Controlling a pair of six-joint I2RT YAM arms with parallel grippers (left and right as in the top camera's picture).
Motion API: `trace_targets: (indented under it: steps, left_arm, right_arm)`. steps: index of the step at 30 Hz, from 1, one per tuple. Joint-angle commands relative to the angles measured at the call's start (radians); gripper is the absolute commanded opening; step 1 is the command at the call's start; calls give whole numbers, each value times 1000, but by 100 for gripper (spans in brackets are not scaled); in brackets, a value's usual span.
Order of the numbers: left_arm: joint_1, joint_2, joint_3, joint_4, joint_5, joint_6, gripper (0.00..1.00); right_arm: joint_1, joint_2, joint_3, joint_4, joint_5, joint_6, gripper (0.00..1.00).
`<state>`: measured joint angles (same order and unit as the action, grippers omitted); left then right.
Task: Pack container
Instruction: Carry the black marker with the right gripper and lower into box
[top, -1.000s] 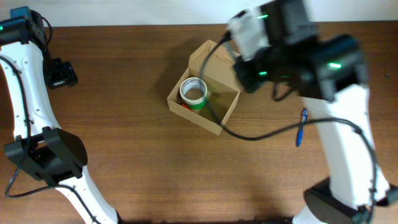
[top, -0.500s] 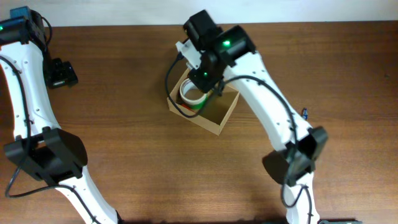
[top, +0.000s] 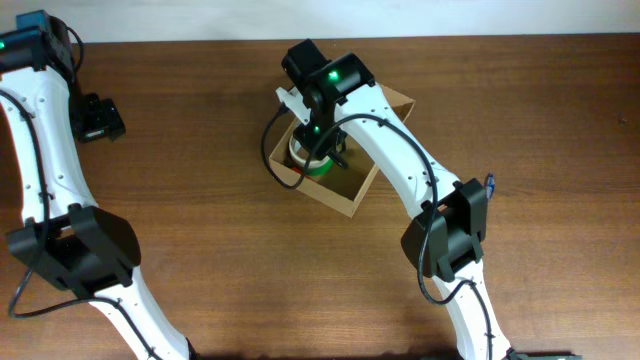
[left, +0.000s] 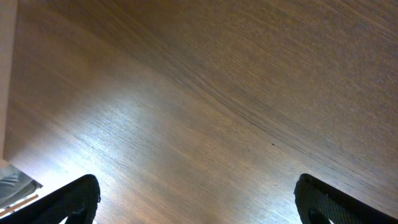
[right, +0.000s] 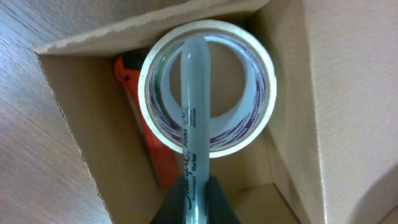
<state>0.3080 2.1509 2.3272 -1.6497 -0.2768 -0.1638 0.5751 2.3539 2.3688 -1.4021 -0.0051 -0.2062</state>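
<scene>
right hand (right: 198, 186) at 6 o'clock, clamped on Sharpie marker (right: 194, 106), poised to drop | tape roll (right: 260, 87) beneath, orange tool (right: 144, 134) at its 9 | cardboard box (top: 352, 200) mid-desk (top: 200, 200), lid open toward 2 | left hand (left: 198, 202) spread wide, empty, likely parked aside

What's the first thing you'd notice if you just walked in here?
The right arm hangs over the brown cardboard box mid-table, its jaws pinching a grey marker over a roll of tape. An orange thing lies tucked beside the tape inside the box.
</scene>
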Motion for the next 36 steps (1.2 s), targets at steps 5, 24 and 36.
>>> trace_targets:
  steps: [5,24,36]
  left_arm:
    - [5,-1,-4,0,3,9,100]
    - [5,-1,-4,0,3,9,100]
    - [5,-1,-4,0,3,9,100]
  right_arm:
    - [10,10,-79,-4,-74,0,4]
    - [21,10,-105,-14,-203,-131,4]
    - [21,10,-164,16,-227,-138,4]
